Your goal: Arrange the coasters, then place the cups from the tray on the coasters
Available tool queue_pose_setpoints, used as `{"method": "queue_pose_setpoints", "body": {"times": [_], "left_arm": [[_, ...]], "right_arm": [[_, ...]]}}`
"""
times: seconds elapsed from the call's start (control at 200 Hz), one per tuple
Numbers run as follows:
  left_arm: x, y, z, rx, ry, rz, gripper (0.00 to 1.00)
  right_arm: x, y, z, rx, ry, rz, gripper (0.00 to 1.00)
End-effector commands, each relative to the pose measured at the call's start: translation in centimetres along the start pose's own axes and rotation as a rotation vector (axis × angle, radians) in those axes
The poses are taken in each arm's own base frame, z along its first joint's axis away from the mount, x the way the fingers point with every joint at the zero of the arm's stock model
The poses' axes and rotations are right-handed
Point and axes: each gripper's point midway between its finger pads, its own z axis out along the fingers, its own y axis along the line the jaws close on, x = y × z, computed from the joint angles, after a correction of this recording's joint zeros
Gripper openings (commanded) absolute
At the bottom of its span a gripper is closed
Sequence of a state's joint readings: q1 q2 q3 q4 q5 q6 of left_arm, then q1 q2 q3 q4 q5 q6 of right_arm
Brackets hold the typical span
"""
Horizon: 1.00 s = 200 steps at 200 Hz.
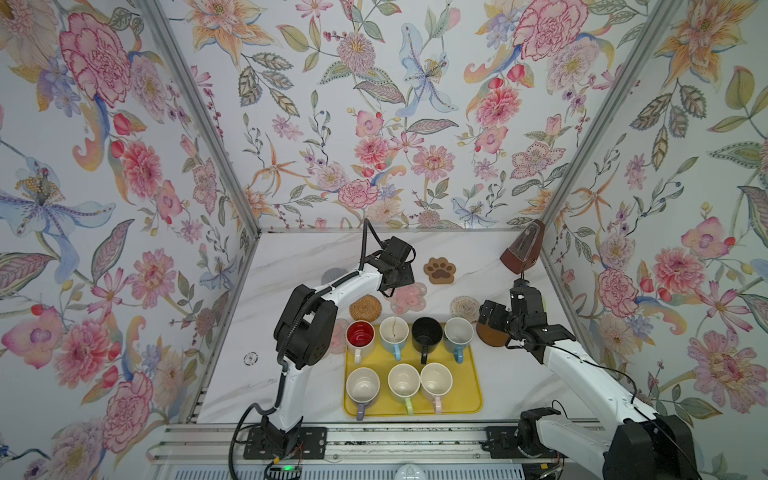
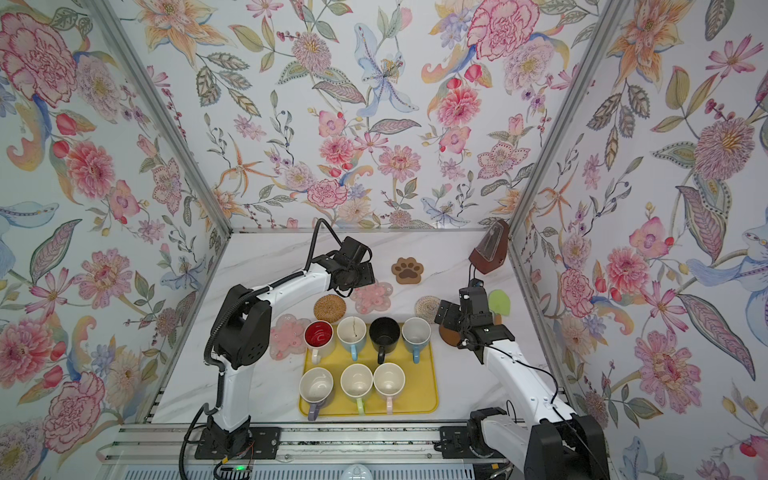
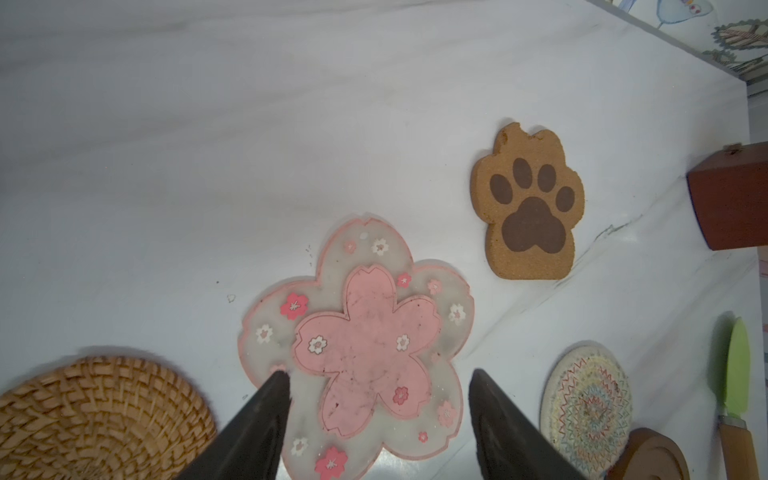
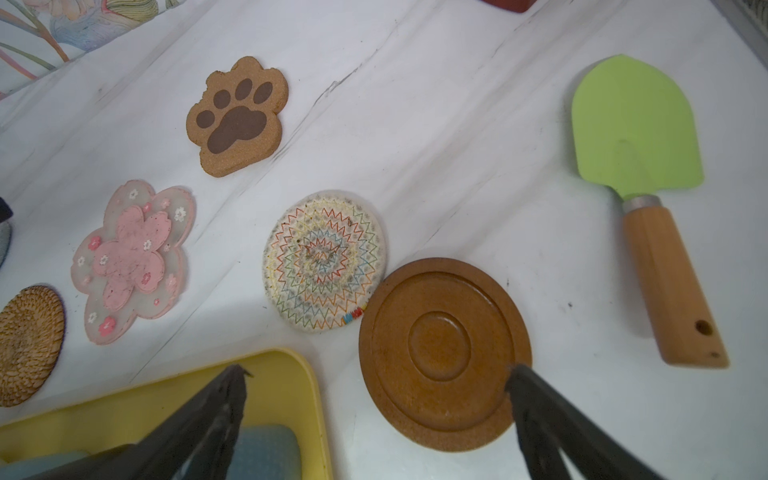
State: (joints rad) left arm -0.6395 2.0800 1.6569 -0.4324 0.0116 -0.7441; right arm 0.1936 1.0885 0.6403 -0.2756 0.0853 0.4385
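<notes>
The left gripper (image 3: 380, 374) hangs with its fingers spread and empty. A pink flower coaster (image 3: 361, 345) lies flat between the fingertips, and a tan rattan coaster (image 3: 95, 415) lies just outside 1 finger. The right gripper (image 4: 378, 369) is spread wide and empty, with a dark wooden disc (image 4: 440, 345) between its fingers. The corner of the yellow tray (image 4: 286, 399) sits under 1 right finger. All 7 mugs (image 1: 404, 380) stand on that tray.

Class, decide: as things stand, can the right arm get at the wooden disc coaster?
Probably yes. The right gripper hangs open over the wooden disc and nothing lies on it. The beige coaster and the tray crowd one side, so a grasp there looks tighter.
</notes>
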Motion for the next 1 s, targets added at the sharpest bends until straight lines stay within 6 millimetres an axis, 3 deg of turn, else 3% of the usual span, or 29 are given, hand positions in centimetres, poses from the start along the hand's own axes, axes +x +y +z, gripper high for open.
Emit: {"method": "queue_pose_setpoints", "body": {"times": [0.0, 0.14, 0.52, 0.996], "left_arm": [[2.3, 0.7, 0.6, -0.032, 0.030, -0.024, 0.70], [4.2, 0.9, 1.5, -0.029, 0.071, -0.038, 0.70], [5.9, 0.6, 3.7, -0.025, 0.129, -0.041, 0.66], [6.5, 0.6, 6.6, -0.032, 0.164, -0.063, 0.63]], "right_arm": [[-0.7, 0.3, -0.3, -0.006, -0.001, -0.007, 0.99], [-0.7, 0.1, -0.2, -0.004, -0.001, -0.008, 0.99], [-0.9, 0.2, -0.3, -0.006, 0.000, -0.004, 0.99], [-1.0, -0.6, -0.8, 0.007, -0.007, 0.006, 0.99]]}}
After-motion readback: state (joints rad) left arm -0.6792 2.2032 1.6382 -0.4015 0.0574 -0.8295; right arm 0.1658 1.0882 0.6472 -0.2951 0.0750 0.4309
